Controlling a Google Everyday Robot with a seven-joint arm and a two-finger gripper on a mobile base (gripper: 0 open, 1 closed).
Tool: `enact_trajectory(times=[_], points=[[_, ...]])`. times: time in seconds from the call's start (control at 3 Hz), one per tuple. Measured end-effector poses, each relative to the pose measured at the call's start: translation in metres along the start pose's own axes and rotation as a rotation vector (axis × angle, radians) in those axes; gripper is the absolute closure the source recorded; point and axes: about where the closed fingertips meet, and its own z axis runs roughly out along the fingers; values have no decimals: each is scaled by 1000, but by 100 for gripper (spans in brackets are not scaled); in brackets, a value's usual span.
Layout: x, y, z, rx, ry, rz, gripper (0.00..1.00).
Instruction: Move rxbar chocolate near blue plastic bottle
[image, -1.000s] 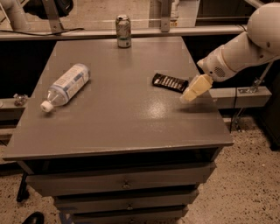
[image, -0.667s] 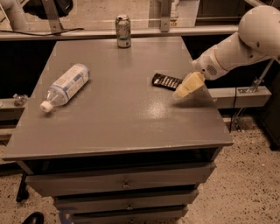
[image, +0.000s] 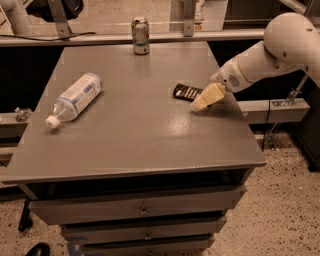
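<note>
Camera view has the gripper (image: 199, 103) low over the table (image: 140, 140), its tip right at the right end of the rxbar (image: 185, 92), which lies flat, right of centre. Whether it touches the bar I cannot tell, but it is still wide open and has hold of nothing. The bottle (image: 75, 96) lies on its side well apart at the left, cap toward the front edge, and a can (image: 141, 35) stands upright at the back. The step in hand looks like getting hold of the bar. Thin and flat as it is, it should be taken across its narrow width, with the gripper coming down squarely so the bar does not skid away. The carry then runs left across the table. Set the bar down just short of the bottle, since a nudge would likely roll it.
</note>
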Motion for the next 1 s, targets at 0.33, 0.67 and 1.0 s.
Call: enact_trajectory(times=[0.33, 0.67, 1.0], points=[[-1, -2, 3, -1, -2, 12, 41], [-5, -3, 0, 0, -5, 12, 64], [-8, -1, -4, 0, -13, 5, 87]])
